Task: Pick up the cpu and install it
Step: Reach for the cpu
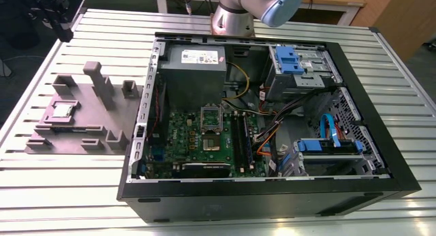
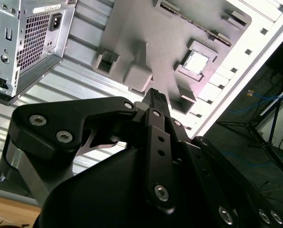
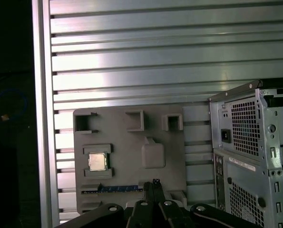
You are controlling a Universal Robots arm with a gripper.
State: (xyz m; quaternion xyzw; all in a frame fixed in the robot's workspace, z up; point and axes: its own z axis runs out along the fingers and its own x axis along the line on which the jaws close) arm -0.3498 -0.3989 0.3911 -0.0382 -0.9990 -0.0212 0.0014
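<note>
Ribbed aluminium slats make up the table (image 1: 81, 195), which carries two things side by side. Toward the exterior view's right lies a black computer case (image 1: 272, 195) on its side with the panel off, so that the green motherboard (image 1: 184, 134), the shiny socket frame (image 1: 210, 127), the grey power supply (image 1: 194, 57) and the blue drive brackets (image 1: 289, 60) all show. Toward the exterior view's left sits a grey moulded fixture (image 1: 75, 139) with raised posts and pockets.

The cpu (image 1: 63, 111) rests flat in a square pocket of that fixture, silver top upward, well apart from the case and its socket. In both wrist views the chip (image 2: 197, 62) (image 3: 97, 162) sits framed by low grey walls, with nothing touching it.

The arm (image 1: 238, 16) rises from behind the case at the far edge of the table. Its gripper (image 2: 155, 95) hangs above the fixture, clear of it, and the black fingers (image 3: 149, 192) lie pressed together with nothing between them. Seen from the wrist, the fingertips line up near a rounded grey block (image 3: 153, 156) on the fixture, while the cpu's pocket lies off to one side of them, not under them. The perforated rear of the case (image 3: 246, 142) stands just beside the fixture.
</note>
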